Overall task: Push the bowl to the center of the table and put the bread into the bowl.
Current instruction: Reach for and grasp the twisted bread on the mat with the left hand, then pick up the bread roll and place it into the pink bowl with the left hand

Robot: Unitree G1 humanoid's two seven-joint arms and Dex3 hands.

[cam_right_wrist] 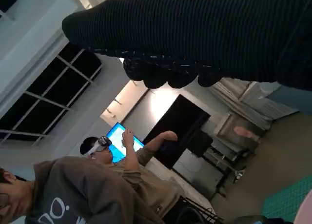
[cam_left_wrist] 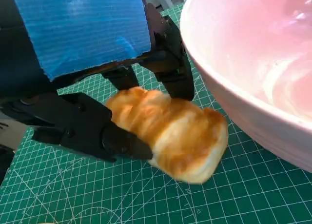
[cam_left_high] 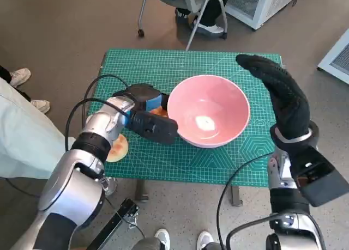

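Observation:
A pink bowl (cam_left_high: 218, 138) stands empty near the middle of the green cutting-mat table (cam_left_high: 152, 65). My left hand (cam_left_high: 146, 111) is just beside the bowl's left wall. In the left wrist view its black fingers (cam_left_wrist: 87, 131) grip a golden bread roll (cam_left_wrist: 170, 129) from both sides, low over the mat and close to the bowl's outer wall (cam_left_wrist: 234, 87). In the head view only a sliver of the bread (cam_left_high: 159, 112) shows. My right hand (cam_left_high: 281, 95) is raised beside the bowl's right side, fingers stretched out, holding nothing; its glove (cam_right_wrist: 204, 33) fills the top of the right wrist view.
A round tan object (cam_left_high: 117, 147) lies at the table's left front edge, under my left forearm. A chair with a person's legs (cam_left_high: 204, 13) stands beyond the far edge. Shoes (cam_left_high: 22, 75) show on the left and white cabinets (cam_left_high: 262, 2) at the back right.

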